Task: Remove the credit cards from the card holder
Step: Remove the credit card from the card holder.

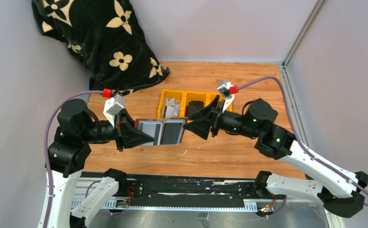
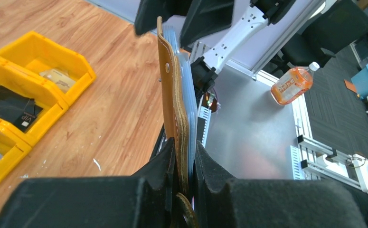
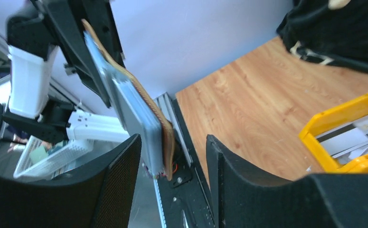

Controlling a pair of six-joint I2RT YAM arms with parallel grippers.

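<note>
The card holder is a brown leather wallet, opened flat with its grey inner face up, held in the air over the table. My left gripper is shut on its left end; in the left wrist view the brown edge and the cards' edges stand between the closed fingers. My right gripper is open at the holder's right end, its jaws on either side of the edge without touching. In the right wrist view the holder hangs between the spread fingers.
A yellow bin with compartments holding cards and dark items stands behind the holder; it also shows in the left wrist view and the right wrist view. A black flowered cloth lies at the back left. Walls close both sides.
</note>
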